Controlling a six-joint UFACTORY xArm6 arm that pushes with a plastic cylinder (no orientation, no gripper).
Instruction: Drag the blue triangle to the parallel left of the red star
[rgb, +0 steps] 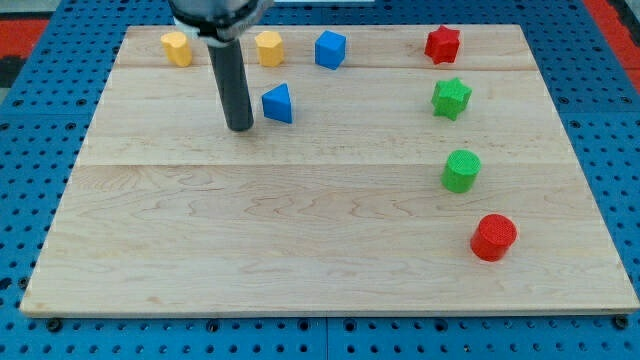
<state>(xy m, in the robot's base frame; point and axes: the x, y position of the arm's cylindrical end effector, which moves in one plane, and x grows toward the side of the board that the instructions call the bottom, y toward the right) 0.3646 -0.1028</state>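
Observation:
The blue triangle (278, 103) lies on the wooden board in the upper middle-left part of the view. The red star (442, 44) sits near the board's top edge at the view's right. My tip (239, 127) rests on the board just to the left of the blue triangle, a small gap apart from it. The dark rod rises from the tip to the view's top edge.
A blue cube (330, 49) and two yellow blocks (268, 47) (177, 48) line the board's top edge. A green star (451, 98), a green cylinder (461, 170) and a red cylinder (493, 237) run down the right side. The wooden board (300, 230) lies on a blue pegboard.

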